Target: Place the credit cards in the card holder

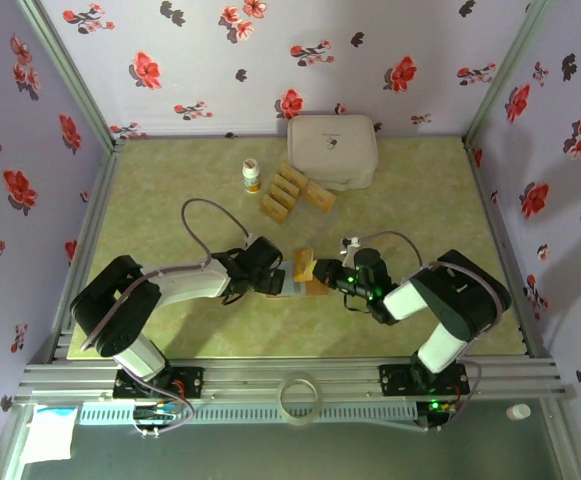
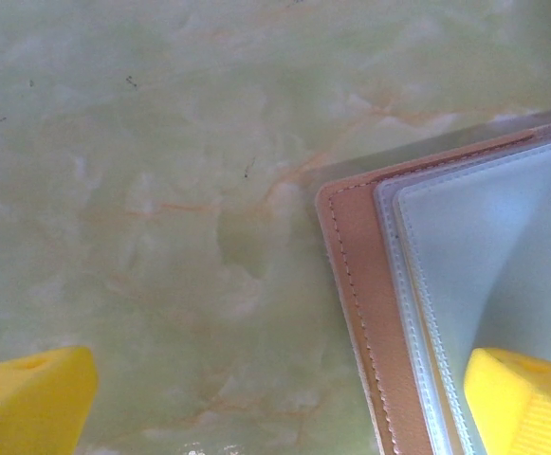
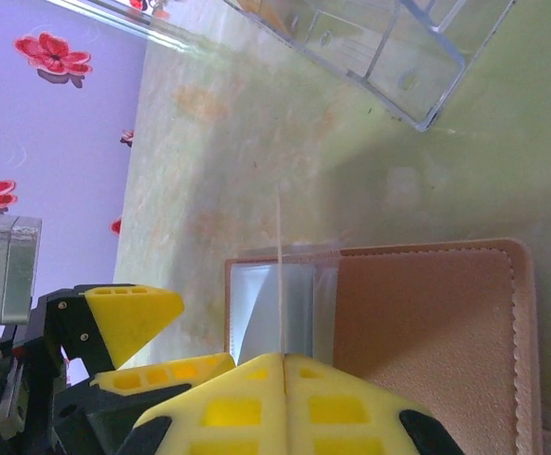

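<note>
Pinching thin credit card point(image 3: 280, 275) nearly flat, our right tool point(image 3: 283, 357) closed, card crossing pocket side of open card holder point(image 3: 427, 332), lower frame. Our left tool point(image 2: 277, 398) gapes wide, one finger point(image 2: 526, 403) on holder's clear pockets. We note remaining credit cards point(image 1: 292, 190) upper centre of desk point(image 1: 170, 180).

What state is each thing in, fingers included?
card holder, lying open, pockets up
left fingers, open, straddling its edge
right fingers, shut on a credit card, nearly flat over the pockets
white box, closed
other credit cards, in a clear plastic rack beside the white box
bottle, upright
</note>
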Motion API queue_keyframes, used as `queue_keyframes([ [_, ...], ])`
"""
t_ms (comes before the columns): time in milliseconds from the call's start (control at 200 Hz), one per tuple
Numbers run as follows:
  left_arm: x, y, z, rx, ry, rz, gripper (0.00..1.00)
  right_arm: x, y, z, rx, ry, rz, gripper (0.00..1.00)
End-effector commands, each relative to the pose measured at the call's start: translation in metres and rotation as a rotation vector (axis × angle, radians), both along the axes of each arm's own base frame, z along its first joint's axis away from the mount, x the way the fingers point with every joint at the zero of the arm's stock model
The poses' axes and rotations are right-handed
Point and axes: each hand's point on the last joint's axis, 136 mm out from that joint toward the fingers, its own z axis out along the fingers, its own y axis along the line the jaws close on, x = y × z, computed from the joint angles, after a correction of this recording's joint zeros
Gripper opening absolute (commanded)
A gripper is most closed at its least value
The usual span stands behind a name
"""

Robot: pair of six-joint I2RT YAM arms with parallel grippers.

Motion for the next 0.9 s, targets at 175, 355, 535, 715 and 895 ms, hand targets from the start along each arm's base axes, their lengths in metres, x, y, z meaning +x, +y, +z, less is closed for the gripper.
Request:
queue_keyframes([
  [175, -0.014, 0.021, -0.014, 0.092, 0.041, 0.01, 1.0, -0.003, 0.004, -0.003, 0.076, -0.008, -0.001, 0.0],
  [355, -0.014, 0.021, -0.014, 0.094, 0.042, 0.006, 1.0, -0.008, 0.004, -0.007, 0.091, -0.003, 0.008, 0.0],
  [535, -0.013, 0.02, -0.014, 0.095, 0.041, 0.004, 1.0, -0.011, 0.001, -0.008, 0.089, 0.0, 0.009, 0.0],
  [715, -0.013, 0.02, -0.014, 0.098, 0.041, 0.001, 1.0, -0.014, 0.001, -0.009, 0.086, 0.006, 0.019, 0.0],
  [895, -0.013, 0.021, -0.016, 0.102, 0.044, 0.001, 1.0, -0.017, 0.002, -0.011, 0.092, 0.018, 0.032, 0.0],
])
